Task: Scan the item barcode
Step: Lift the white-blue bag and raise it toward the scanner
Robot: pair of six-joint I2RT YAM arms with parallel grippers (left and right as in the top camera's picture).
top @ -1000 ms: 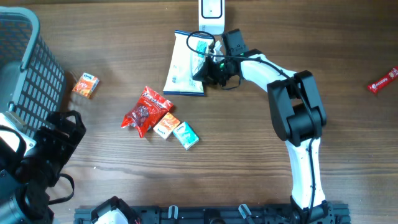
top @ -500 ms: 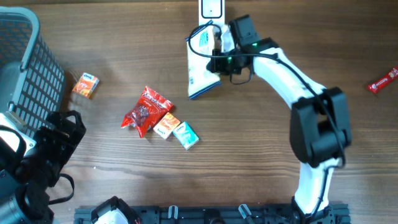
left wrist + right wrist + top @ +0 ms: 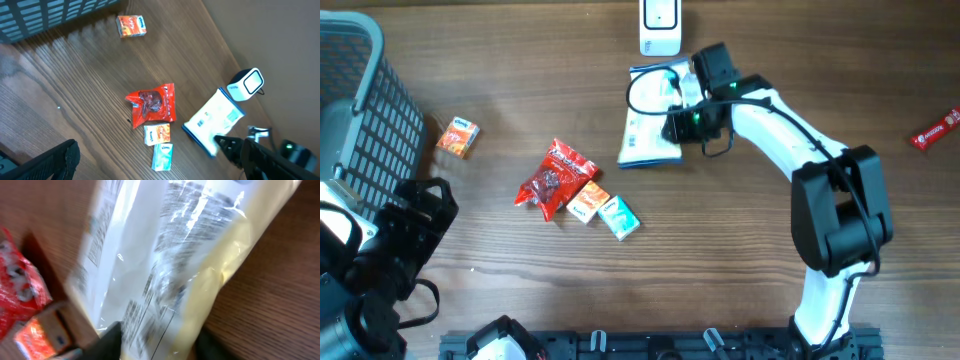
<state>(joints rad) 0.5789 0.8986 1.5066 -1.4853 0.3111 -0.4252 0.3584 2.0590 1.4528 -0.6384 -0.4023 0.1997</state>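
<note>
The right end effector [image 3: 675, 125] is reaching over the flat white-and-blue plastic packet [image 3: 642, 140], which is lying tilted on the wooden bench [image 3: 740, 250], just on the near side of the white barcode scanner [image 3: 660, 25] standing at the far edge. In the right wrist view its two dark fingertips [image 3: 111, 339] are straddling the packet's end, but I cannot tell whether they are pinching the film or standing clear of it. The packet is probably sitting this close so that its printed code is facing the scanner's window, though the print is too blurred to pick out a code. The left end effector [image 3: 420, 205] is hovering at the near left beside the dark mesh basket [image 3: 360, 90], spread wide and holding nothing, likely parked there to leave the right arm room. The red foil snack pouch [image 3: 555, 178] and the small orange carton [image 3: 585, 203] touching it are lying mid-bench, well apart from the scanner.
</note>
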